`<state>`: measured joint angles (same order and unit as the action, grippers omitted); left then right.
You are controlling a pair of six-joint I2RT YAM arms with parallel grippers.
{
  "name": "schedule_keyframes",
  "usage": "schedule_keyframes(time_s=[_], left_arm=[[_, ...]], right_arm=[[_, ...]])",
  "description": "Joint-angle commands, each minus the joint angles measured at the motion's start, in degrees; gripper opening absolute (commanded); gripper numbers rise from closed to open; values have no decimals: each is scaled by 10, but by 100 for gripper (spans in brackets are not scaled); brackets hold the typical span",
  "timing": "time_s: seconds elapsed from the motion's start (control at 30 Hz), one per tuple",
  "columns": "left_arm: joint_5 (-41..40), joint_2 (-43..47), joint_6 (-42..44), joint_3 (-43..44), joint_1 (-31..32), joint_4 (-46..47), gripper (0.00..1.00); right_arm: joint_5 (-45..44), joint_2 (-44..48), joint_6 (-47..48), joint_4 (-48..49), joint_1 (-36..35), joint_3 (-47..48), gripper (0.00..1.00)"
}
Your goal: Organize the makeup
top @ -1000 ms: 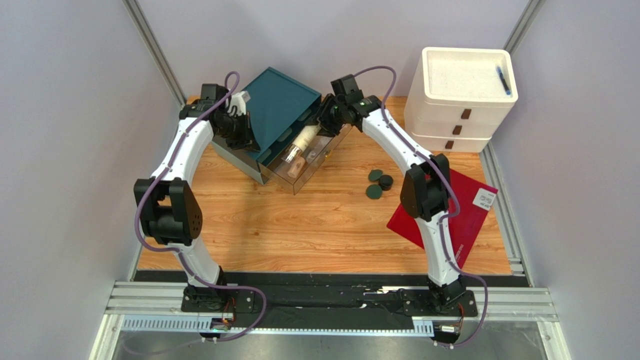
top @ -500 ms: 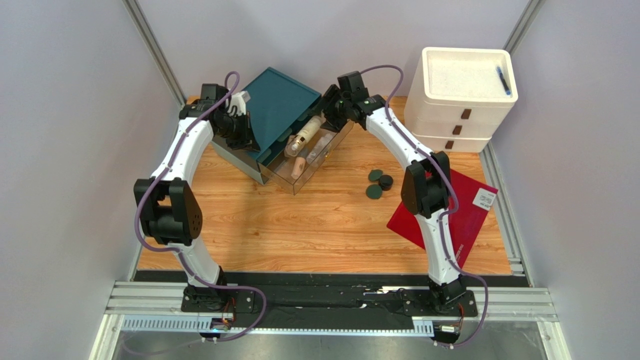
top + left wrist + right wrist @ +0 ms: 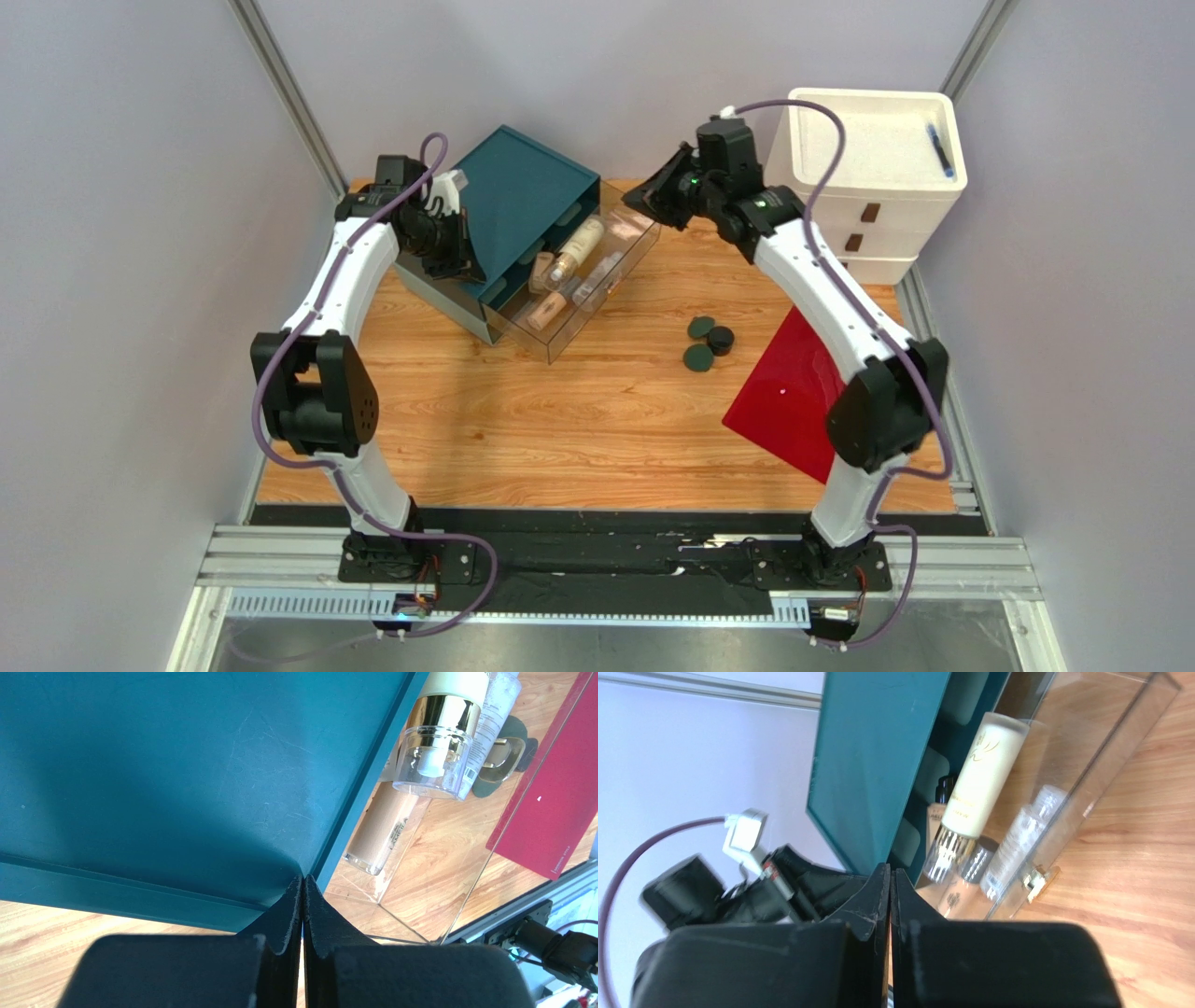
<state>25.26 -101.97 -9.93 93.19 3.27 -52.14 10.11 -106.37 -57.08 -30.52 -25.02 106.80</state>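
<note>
- Left wrist view: the left gripper (image 3: 303, 882) has its fingers pressed together with nothing between them. The tips sit right at the lower edge of the teal organizer (image 3: 175, 763).
- The right gripper (image 3: 889, 875) is likewise closed on nothing. It hangs above the pulled-out clear drawer (image 3: 1102, 749), apart from it.
- Inside that drawer lie a cream bottle (image 3: 982, 770) with a metallic collar, a small clear bottle (image 3: 1027, 836) and a beige tube (image 3: 382, 829).
- These look hard, smooth and round. I judge them light, apt to roll, and slippery in a pinch.
- Three dark compacts (image 3: 706, 340) are not yet put away. They lie close together on the table (image 3: 589, 406), between the drawer and the red sheet (image 3: 786, 399).
- They are likely stiff, flat, light discs with slick lids.
- The best hold is probably across the rim, with the fingers spread first and coming straight down, one compact at a time so its neighbours are not knocked.
- Well apart stands the white drawer unit (image 3: 856, 189), with a blue pen (image 3: 939, 149) on top.
</note>
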Motion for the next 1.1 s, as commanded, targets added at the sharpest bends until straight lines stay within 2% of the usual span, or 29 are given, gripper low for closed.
schedule_keyframes(time_s=[0.0,0.2,0.37,0.5,0.8,0.93,1.07], left_arm=[[-81,-58,34,-47,7,-131,0],[-82,-61,39,-47,7,-133,0],[-84,-60,39,-45,7,-134,0],[-79,-60,37,-44,7,-133,0],[-73,-56,33,-54,7,-128,0],[-79,-53,33,-57,7,-128,0],[-81,-52,38,-58,7,-132,0]], right_arm=[[-12,90,21,11,10,-114,0],[25,143,16,38,11,-280,0],[79,128,0,76,9,-334,0],[94,65,0,76,0,-316,0],[113,-47,-24,92,-35,-205,0],[125,-104,-38,83,-40,-130,0],[137,-170,-38,36,-49,3,0]])
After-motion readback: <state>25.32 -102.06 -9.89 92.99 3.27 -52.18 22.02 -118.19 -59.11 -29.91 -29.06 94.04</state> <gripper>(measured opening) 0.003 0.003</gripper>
